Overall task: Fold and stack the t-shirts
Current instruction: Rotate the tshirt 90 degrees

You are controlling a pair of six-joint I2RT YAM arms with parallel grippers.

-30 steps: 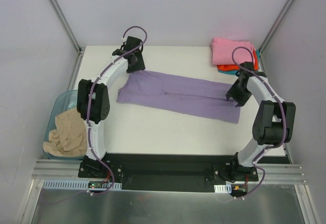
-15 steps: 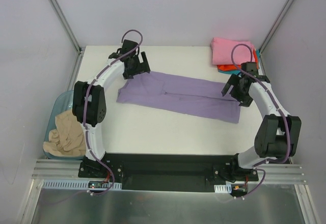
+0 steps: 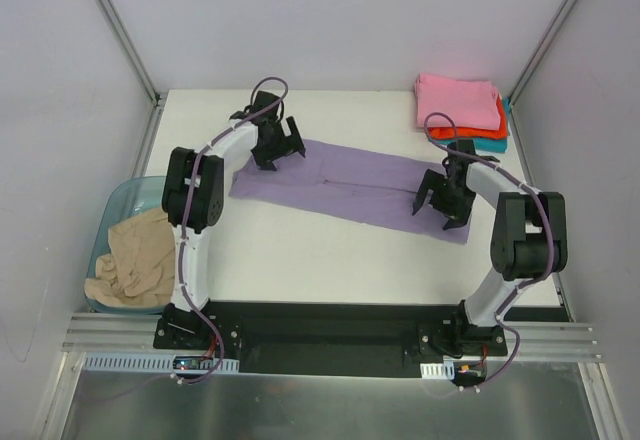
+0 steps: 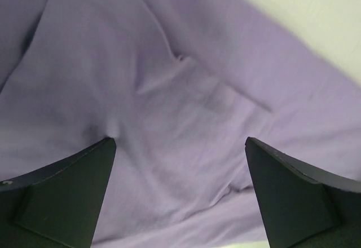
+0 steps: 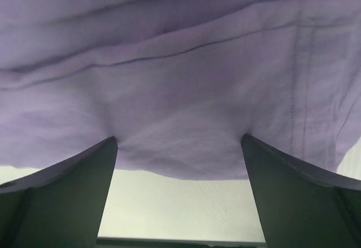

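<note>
We're pressing the left gripper and right gripper, both spread wide, onto the lavender t-shirt lying stripwise across the table, risking single-layer pinches and the fold slipping apart.

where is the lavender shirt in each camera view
Top external: the lavender t-shirt lies as a long strip across mid-table, slanting down to the right.
Left wrist: the lavender t-shirt fills nearly the whole picture.
Right wrist: the lavender t-shirt fills the upper three quarters.
Shared landmark: the white table, upper right corner in left wrist, bottom strip in right wrist.
</note>
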